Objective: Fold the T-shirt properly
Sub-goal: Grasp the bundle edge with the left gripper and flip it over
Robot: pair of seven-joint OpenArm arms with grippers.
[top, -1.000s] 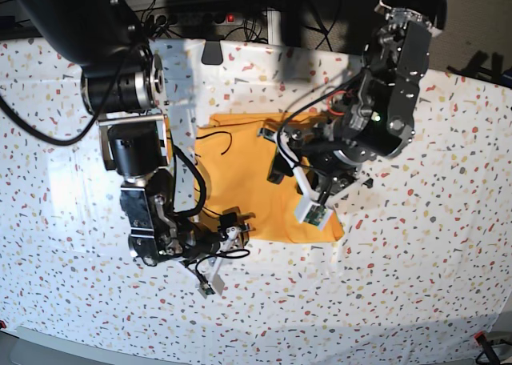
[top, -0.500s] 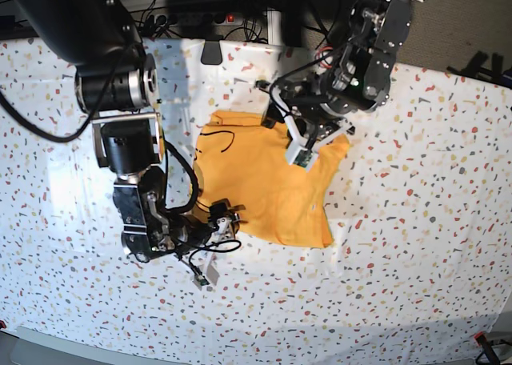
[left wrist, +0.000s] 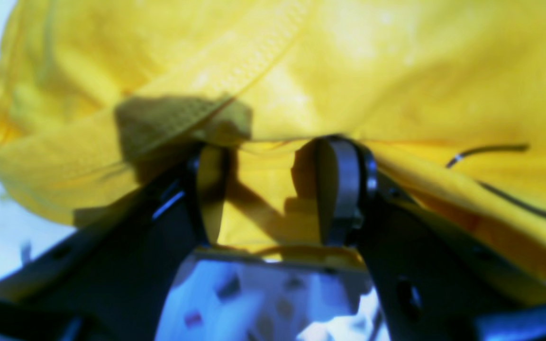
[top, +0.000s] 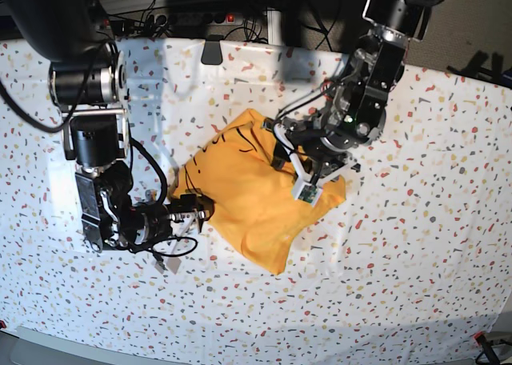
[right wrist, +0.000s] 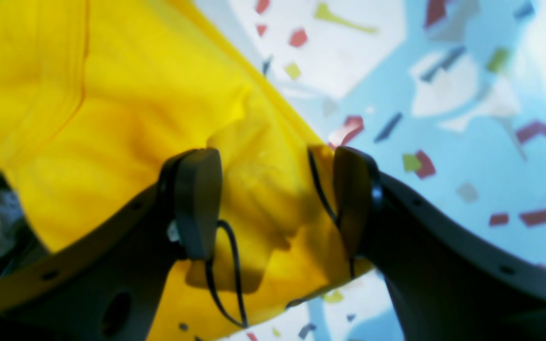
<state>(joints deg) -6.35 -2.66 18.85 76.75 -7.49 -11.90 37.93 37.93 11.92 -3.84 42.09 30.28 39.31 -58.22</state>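
Speckled table [top: 432,245] w/ open room around; both tools clenched on T-shirt [top: 240,197] edges.

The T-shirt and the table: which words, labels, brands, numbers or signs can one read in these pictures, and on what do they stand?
None can be read.
T-shirt: thin black script-like marks near its upper edge, too small to read in the base view.
The wrist views show the marks only as blurred strokes.
Table cover: coloured flecks only, no text.

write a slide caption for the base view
Two robot arms work a rumpled orange-yellow cotton T-shirt on a white terrazzo-speckled table, left gripper and right gripper at opposite edges.
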